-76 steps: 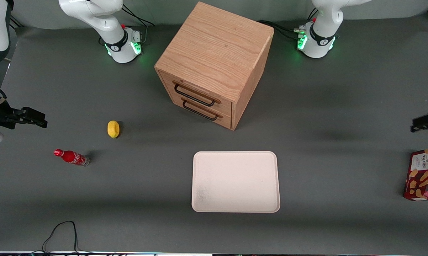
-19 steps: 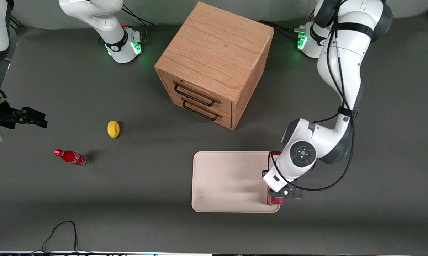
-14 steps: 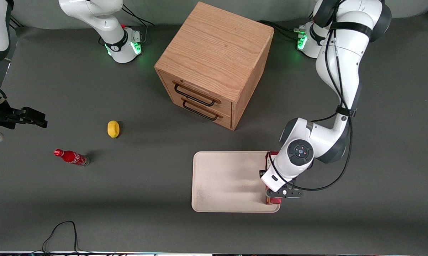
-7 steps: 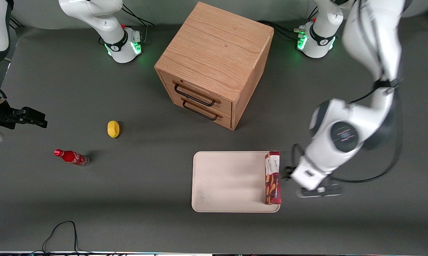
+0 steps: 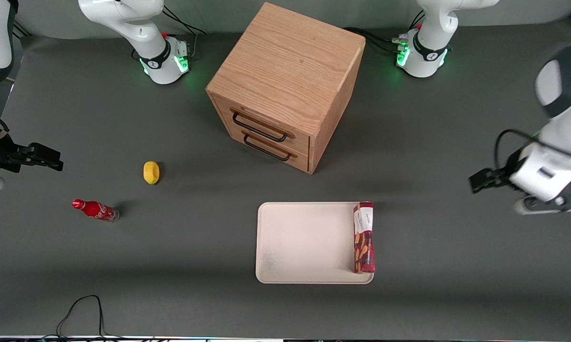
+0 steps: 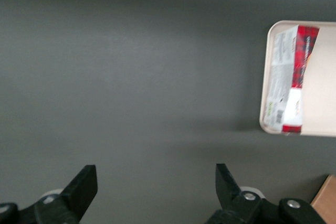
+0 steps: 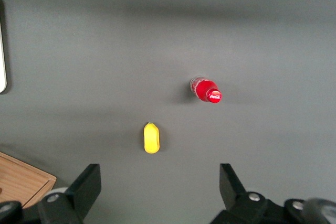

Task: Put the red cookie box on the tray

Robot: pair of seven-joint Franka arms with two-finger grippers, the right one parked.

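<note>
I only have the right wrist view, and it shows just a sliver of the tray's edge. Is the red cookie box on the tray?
Observer: Yes. The red cookie box stands on a thin edge on the tray, along the rim at the working arm's end.
Operator: Is the gripper holding it?
Observer: No. The gripper is open and well apart from the box, above bare table toward the working arm's end.
</note>
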